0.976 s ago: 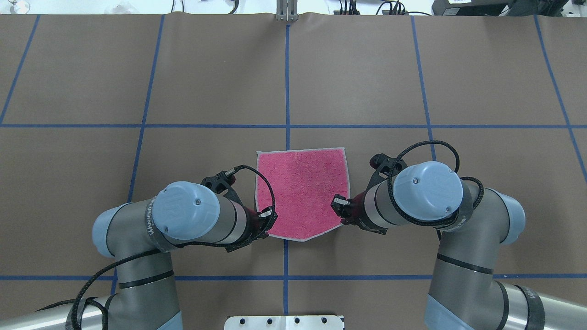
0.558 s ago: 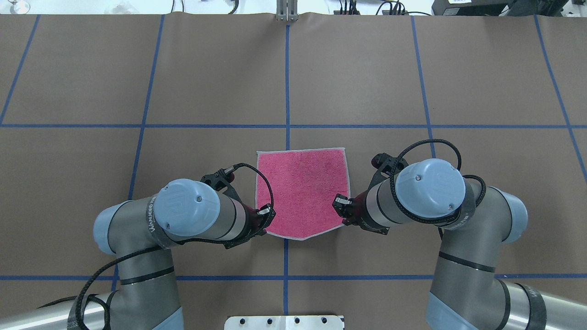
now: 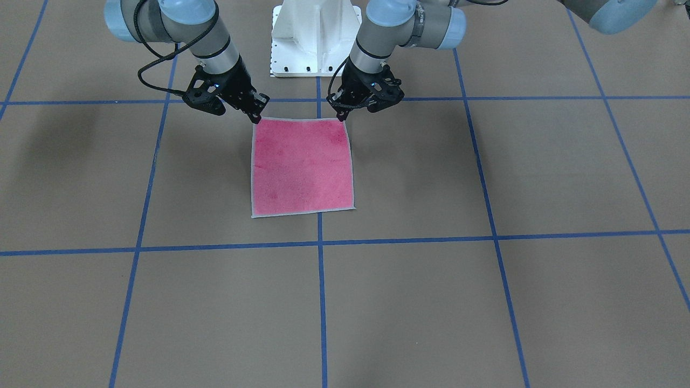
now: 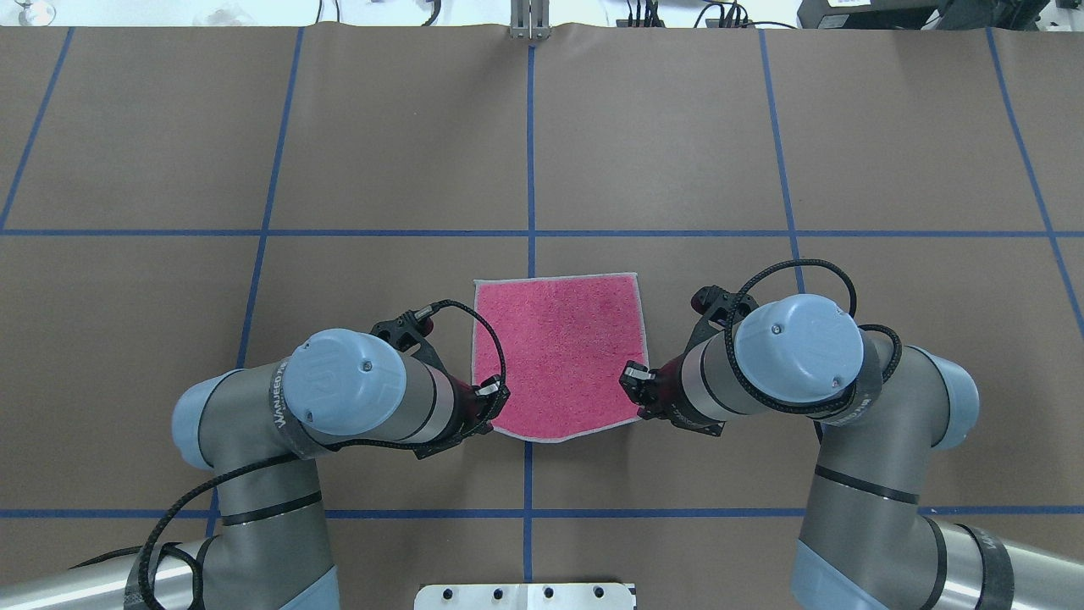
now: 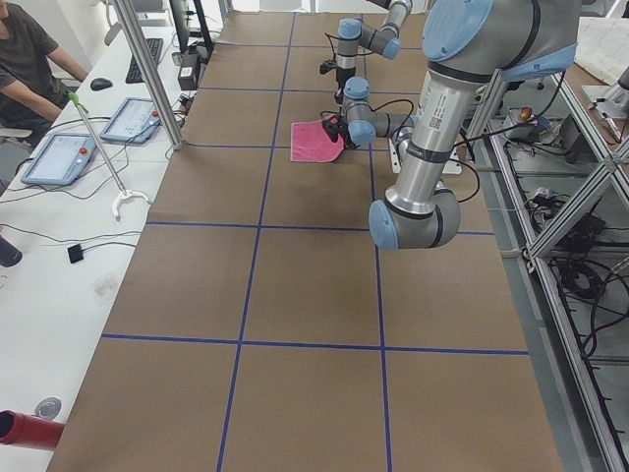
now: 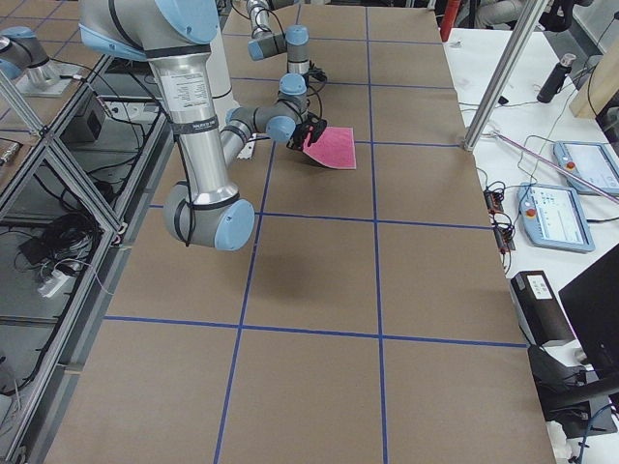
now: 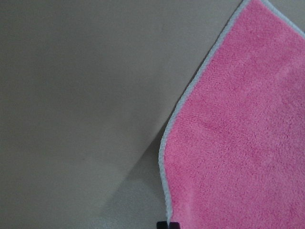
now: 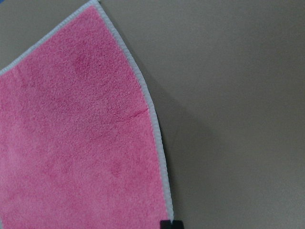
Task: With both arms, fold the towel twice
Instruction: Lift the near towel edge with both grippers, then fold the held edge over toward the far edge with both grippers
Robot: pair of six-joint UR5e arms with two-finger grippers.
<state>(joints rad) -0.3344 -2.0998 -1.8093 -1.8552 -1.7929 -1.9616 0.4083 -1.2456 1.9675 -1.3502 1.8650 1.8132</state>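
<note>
The towel (image 3: 302, 167) lies pink face up with a light grey border, near the middle of the table in front of the robot base. It also shows in the overhead view (image 4: 555, 356). My left gripper (image 3: 340, 115) is shut on the towel's near corner on my left side and holds it slightly raised. My right gripper (image 3: 255, 119) is shut on the other near corner. In the overhead view the near edge sags into a point between the left gripper (image 4: 491, 407) and the right gripper (image 4: 633, 391). Both wrist views show the border (image 7: 167, 191) (image 8: 164, 181) running into the fingertips.
The white pedestal base (image 3: 315, 37) stands just behind the towel on the robot's side. Blue tape lines (image 4: 531, 152) grid the brown table. An operators' desk with tablets (image 5: 64, 152) and a seated person (image 5: 29, 59) runs along the far side.
Both arms have shifted only slightly; the right wrist moved a little outward to the right. The towel's near corners stay held and its far edge has not moved.
</note>
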